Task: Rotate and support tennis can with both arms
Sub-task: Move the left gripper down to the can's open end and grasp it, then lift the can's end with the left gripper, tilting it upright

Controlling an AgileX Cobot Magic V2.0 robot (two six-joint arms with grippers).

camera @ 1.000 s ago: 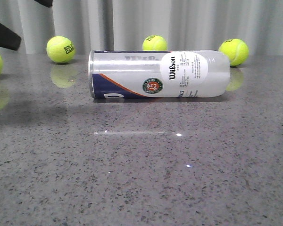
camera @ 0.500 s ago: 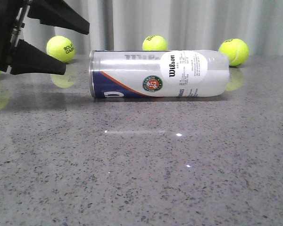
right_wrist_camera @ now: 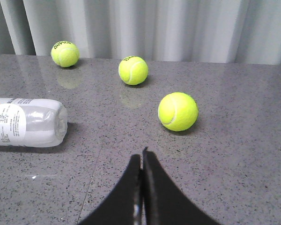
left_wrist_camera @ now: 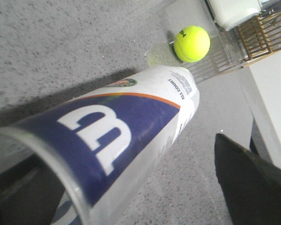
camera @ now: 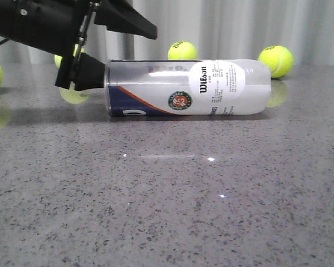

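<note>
Can (camera: 186, 87): "Wilson" in black on white oval label; round emblem at 8 o'clock from it, lettering too small to read. Left wrist view: large white "W" on navy band, "ALL COURT" beside it.

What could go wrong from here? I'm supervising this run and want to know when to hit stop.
The tennis can lies on its side on the glossy table, so a push from the open left gripper at its rimmed end may roll or slide it. The right gripper is shut and away from the can's far end, giving no support. Loose tennis balls nearby could be knocked.
</note>
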